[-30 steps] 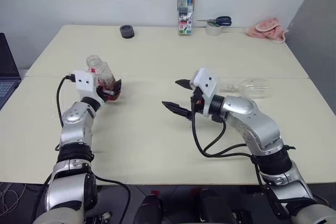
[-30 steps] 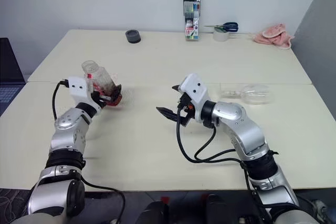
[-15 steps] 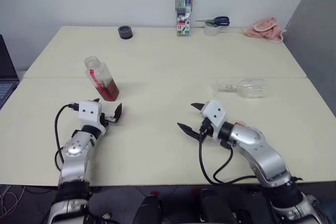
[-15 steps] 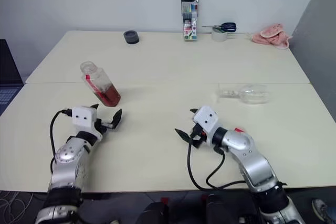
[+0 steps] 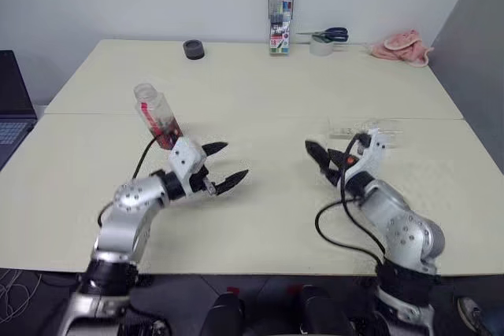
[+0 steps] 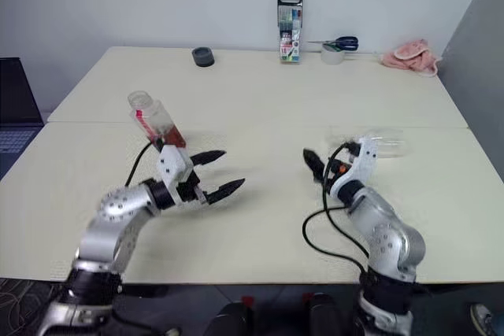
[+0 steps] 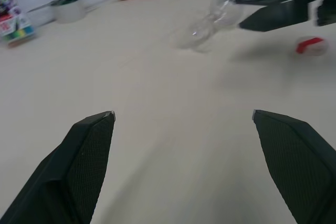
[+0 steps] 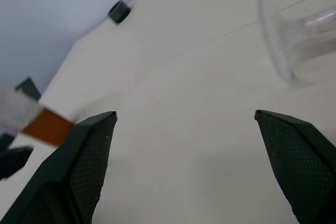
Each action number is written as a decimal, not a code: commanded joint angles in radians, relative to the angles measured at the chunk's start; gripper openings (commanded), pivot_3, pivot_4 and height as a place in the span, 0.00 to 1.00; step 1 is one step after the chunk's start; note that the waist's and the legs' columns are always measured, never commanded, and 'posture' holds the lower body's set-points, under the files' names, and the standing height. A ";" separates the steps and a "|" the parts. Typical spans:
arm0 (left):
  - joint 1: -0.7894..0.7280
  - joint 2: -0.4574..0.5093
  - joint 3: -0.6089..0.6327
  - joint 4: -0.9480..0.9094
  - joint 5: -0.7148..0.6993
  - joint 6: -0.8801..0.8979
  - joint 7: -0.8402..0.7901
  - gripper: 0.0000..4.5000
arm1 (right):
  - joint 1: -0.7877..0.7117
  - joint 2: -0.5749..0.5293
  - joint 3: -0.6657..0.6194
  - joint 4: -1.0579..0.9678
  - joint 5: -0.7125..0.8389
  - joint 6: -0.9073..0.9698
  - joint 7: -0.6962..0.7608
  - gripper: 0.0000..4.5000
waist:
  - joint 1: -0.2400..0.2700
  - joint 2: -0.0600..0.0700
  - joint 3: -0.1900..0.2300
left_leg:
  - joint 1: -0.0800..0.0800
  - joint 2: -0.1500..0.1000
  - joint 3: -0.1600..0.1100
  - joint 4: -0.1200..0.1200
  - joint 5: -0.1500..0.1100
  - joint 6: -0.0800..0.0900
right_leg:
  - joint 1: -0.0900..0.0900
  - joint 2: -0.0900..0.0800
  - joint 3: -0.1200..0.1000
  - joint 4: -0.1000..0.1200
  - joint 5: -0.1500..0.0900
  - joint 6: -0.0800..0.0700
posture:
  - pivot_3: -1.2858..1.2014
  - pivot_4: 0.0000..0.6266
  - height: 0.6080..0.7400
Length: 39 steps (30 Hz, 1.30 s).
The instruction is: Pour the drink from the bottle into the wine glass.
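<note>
The bottle [image 5: 155, 114] stands on the table's left half with no cap on it, and the reddish-brown drink [image 5: 165, 133] fills its lower part. My left gripper [image 5: 223, 165] is open in front of and to the right of the bottle, pointing toward the table's middle with nothing between its fingers. The wine glass [image 5: 370, 127] lies on its side on the right half; its foot [image 8: 273, 35] faces my right gripper [image 5: 324, 159]. That gripper is open and empty, just in front of the glass. A red cap [image 7: 311, 45] lies on the table under the right arm.
Along the far edge are a black puck [image 5: 193, 49], an upright marker case [image 5: 279, 7], scissors on a tape roll [image 5: 323, 37] and a pink cloth [image 5: 403, 43]. A laptop [image 5: 12, 112] sits beyond the table's left edge.
My left gripper drew back from around the bottle, then swung right toward the table's middle. My right gripper moved right toward the lying glass and rolled over. The camera shifted slightly.
</note>
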 commanded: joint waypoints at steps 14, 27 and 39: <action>-0.124 0.020 -0.065 0.051 -0.028 0.006 -0.278 1.00 | -0.221 0.015 -0.183 0.411 0.261 -0.329 -0.238 1.00 | -0.027 0.003 0.000 | 0.000 0.000 0.003 0.000 0.000 0.001 | -0.001 -0.001 0.002 0.000 0.000 0.000 | 0.52 0.24 1.00; -0.123 0.005 -0.052 0.065 -0.020 0.000 -0.254 1.00 | -0.375 -0.085 -0.221 0.826 0.242 -0.633 -0.137 0.96 | -0.044 0.003 0.001 | 0.000 0.000 0.003 0.000 0.000 0.001 | -0.001 -0.001 0.002 0.000 0.000 0.000 | 0.52 0.24 1.00; -0.107 -0.002 -0.065 0.034 -0.015 0.015 -0.223 1.00 | -0.343 -0.097 -0.202 0.844 0.283 -0.592 -0.080 0.12 | -0.044 0.003 0.000 | 0.000 0.000 0.003 0.000 0.000 0.001 | 0.000 -0.001 0.002 0.000 0.000 0.000 | 0.52 0.24 1.00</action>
